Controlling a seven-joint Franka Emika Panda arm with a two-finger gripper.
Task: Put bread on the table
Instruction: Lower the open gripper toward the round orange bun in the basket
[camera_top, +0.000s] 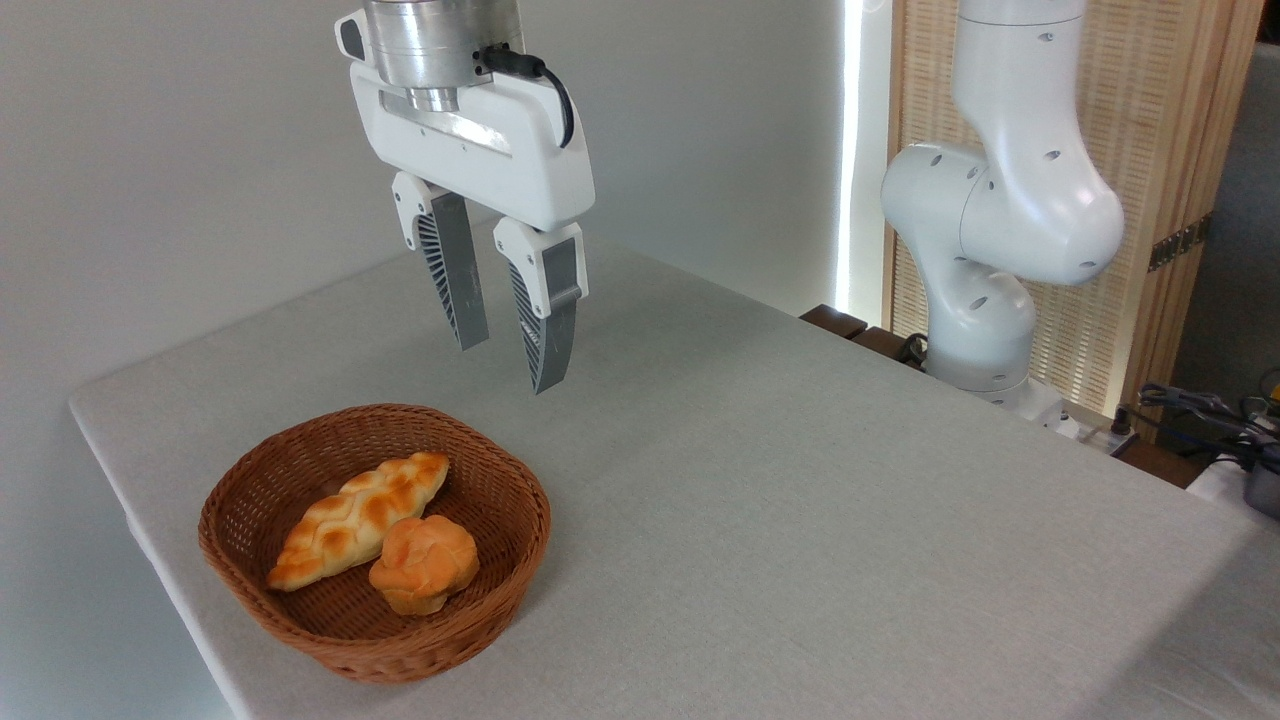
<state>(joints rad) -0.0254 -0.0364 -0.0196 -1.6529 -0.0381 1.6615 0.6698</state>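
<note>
The bread (424, 562), a small round orange-golden bun with a knotted top, lies in the front right part of a brown wicker basket (240, 560) on the light grey table (800, 520). Beside it on the left lies a long braided golden loaf (358, 517). My gripper (508, 365) hangs in the air above and behind the basket's far right rim, well clear of the bun. Its two ribbed grey fingers (455, 270) point down, stand apart and hold nothing.
The arm's white base (985, 300) stands at the table's far right edge, with cables and dark gear (1210, 410) to its right. A wooden slatted screen (1150, 150) stands at the back right. The basket sits near the table's left edge.
</note>
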